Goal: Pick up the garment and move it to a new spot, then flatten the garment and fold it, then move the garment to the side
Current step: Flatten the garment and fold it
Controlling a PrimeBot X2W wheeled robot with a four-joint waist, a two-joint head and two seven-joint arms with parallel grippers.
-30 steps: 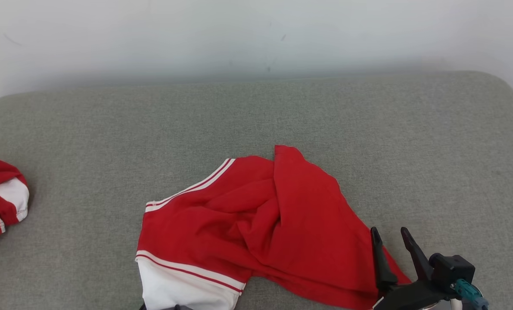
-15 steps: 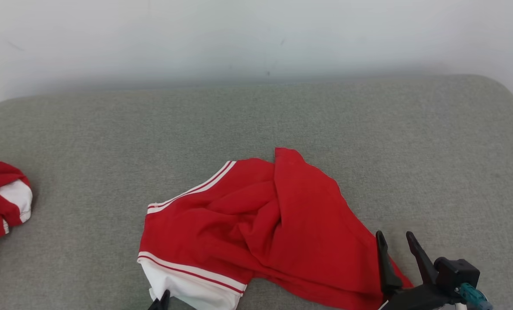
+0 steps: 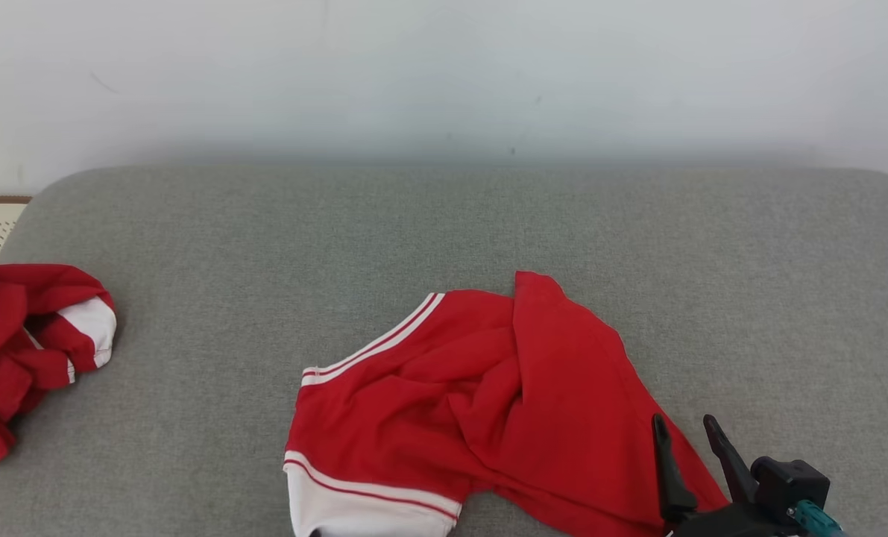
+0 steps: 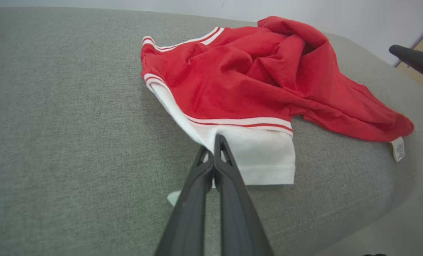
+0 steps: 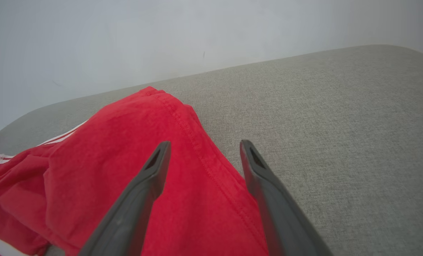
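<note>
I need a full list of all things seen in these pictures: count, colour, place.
garment: one, red with white bands, crumpled at the cushion's middle
label: one, white, on the garment's red edge
second garment: one, red and white, bunched at the cushion's left
cushion: one, grey, under both garments
wall: one, white, behind
left gripper: one, dark, shut on the garment's white band
right gripper: one, dark, open over the garment's red edge

The crumpled red garment [image 3: 518,388] is bright red pretty much all over, with a wide white band on one end, thin red-and-white stripes edging it, and a small white label [image 4: 397,149]. The padded woven worktop [image 3: 265,246] is plain heathered grey. The bunched-up second garment [image 3: 11,350] has the same red and white. The left claw [image 4: 213,142] and right claw [image 3: 682,424] are dark grey-black, and the painted wall [image 3: 444,67] is off-white.
</note>
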